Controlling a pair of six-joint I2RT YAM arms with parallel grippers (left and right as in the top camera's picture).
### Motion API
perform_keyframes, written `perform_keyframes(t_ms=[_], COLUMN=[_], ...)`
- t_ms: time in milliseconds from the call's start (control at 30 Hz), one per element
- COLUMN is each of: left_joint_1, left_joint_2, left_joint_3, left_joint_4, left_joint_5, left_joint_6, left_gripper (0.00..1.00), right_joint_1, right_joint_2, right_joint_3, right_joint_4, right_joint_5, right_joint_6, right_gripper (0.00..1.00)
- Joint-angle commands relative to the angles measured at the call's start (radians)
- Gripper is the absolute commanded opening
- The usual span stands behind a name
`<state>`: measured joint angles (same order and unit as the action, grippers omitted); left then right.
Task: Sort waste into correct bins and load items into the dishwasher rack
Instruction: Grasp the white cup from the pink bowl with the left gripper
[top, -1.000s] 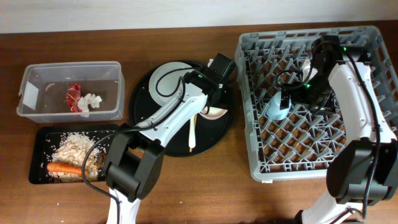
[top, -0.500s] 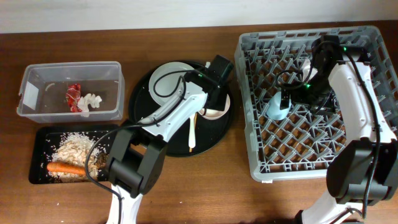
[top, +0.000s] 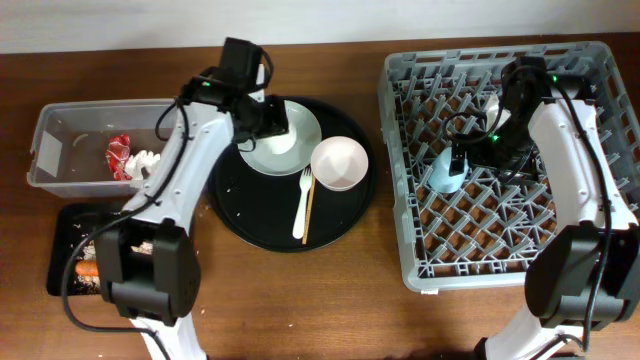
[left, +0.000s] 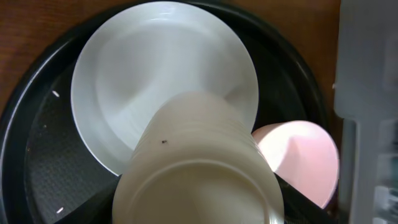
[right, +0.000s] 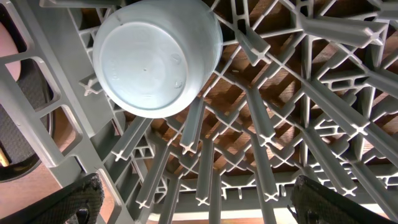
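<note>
My left gripper (top: 270, 122) hangs over the pale grey plate (top: 290, 135) and is shut on the small white cup (left: 199, 168). The cup fills the bottom of the left wrist view and hides the fingers. Below it lie the plate (left: 155, 68) and the pinkish bowl (left: 305, 155). The bowl (top: 338, 163), the white fork (top: 302, 205) and a wooden chopstick (top: 310, 200) rest on the round black tray (top: 250, 225). My right gripper (right: 205, 208) stands open over the dishwasher rack (top: 400, 150), just beside the upturned light blue cup (right: 155, 59), which is also in the overhead view (top: 447, 170).
At the left, the clear tub (top: 60, 125) holds a red wrapper (top: 120, 155) and white paper (top: 148, 162). In front of it, the shallow black tray (top: 62, 230) holds the carrot (top: 87, 268); my left arm hides much of this tray.
My left gripper has closed on the white cup in the bowl and carried it up and left over the plate, so the bowl and fork now show. The right arm has not moved.
</note>
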<state>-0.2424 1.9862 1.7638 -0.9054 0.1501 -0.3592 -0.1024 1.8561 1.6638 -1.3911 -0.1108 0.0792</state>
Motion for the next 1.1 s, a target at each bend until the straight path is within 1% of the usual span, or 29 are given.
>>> perform_keyframes(t_ms=[0, 33, 100, 200, 233, 267, 300, 333, 367, 433, 500, 533, 600, 667, 700, 733, 800, 900, 967, 1067], left_joint_1=[0.048, 0.062, 0.096, 0.101, 0.101, 0.101, 0.101, 0.101, 0.104, 0.108, 0.107, 0.106, 0.093, 0.055, 0.032, -0.003, -0.051, -0.105, -0.115, -0.145], left_joint_2=[0.042, 0.073, 0.143, 0.211, 0.217, 0.217, 0.217, 0.216, 0.216, 0.211, 0.206, 0.2, 0.19, 0.185, 0.178, 0.161, 0.146, 0.141, 0.13, 0.13], left_joint_3=[0.003, 0.003, 0.003, 0.003, 0.003, 0.003, 0.003, 0.004, 0.011, 0.067, 0.117, 0.133, 0.135, 0.135, 0.135, 0.135, 0.135, 0.135, 0.135, 0.135], left_joint_4=[0.011, 0.021, 0.053, 0.052, 0.053, 0.052, 0.051, 0.051, 0.051, 0.017, -0.04, -0.064, -0.1, -0.119, -0.121, -0.117, -0.116, -0.128, -0.137, -0.148], left_joint_5=[0.147, 0.186, 0.356, 0.358, 0.348, 0.323, 0.304, 0.289, 0.287, 0.265, 0.201, 0.171, 0.163, 0.056, -0.007, -0.078, -0.124, -0.295, -0.304, -0.259], left_joint_6=[0.064, 0.074, 0.13, 0.134, 0.134, 0.134, 0.134, 0.134, 0.134, 0.138, 0.145, 0.146, 0.152, 0.151, 0.151, 0.141, 0.138, 0.058, 0.057, 0.057], left_gripper=[0.59, 0.59, 0.6, 0.6, 0.63, 0.74, 0.78, 0.85, 0.96, 0.97, 0.94, 0.94, 0.89, 0.9, 0.93, 0.98, 0.99, 0.99, 0.99, 0.99], right_joint_1=[-0.003, -0.003, -0.003, -0.003, -0.003, -0.003, -0.003, -0.003, -0.003, -0.003, -0.003, -0.003, -0.003, -0.003, -0.003, -0.003, -0.003, -0.003, -0.003, -0.003], right_joint_2=[-0.009, -0.009, -0.009, -0.009, -0.009, -0.009, -0.009, -0.009, -0.009, -0.009, -0.009, -0.009, -0.009, -0.009, -0.009, -0.008, -0.008, -0.008, -0.008, -0.008], right_joint_3=[-0.005, -0.005, -0.005, -0.005, -0.005, -0.005, -0.005, -0.005, -0.005, -0.005, -0.005, -0.005, -0.005, -0.005, -0.005, -0.005, -0.005, -0.005, -0.005, -0.005], right_joint_4=[0.0, 0.0, 0.0, 0.001, 0.001, 0.003, 0.004, 0.004, 0.003, 0.003, 0.003, 0.003, 0.003, 0.003, 0.003, 0.003, 0.003, 0.003, 0.006, 0.006], right_joint_5=[-0.01, -0.01, -0.01, -0.01, -0.01, -0.01, -0.01, -0.01, -0.01, -0.01, -0.01, -0.01, -0.01, -0.01, -0.01, -0.01, -0.01, -0.01, -0.01, -0.013], right_joint_6=[0.008, 0.008, 0.008, 0.008, 0.008, 0.008, 0.008, 0.008, 0.008, 0.008, 0.008, 0.008, 0.008, 0.008, 0.008, 0.008, 0.008, 0.008, 0.008, 0.008], right_gripper=[0.99, 0.99, 0.99, 0.99, 0.99, 0.99, 0.99, 0.99, 0.99, 0.99, 0.99, 0.99, 0.99, 0.99, 0.99, 0.99, 0.99, 0.99, 0.99, 0.99])
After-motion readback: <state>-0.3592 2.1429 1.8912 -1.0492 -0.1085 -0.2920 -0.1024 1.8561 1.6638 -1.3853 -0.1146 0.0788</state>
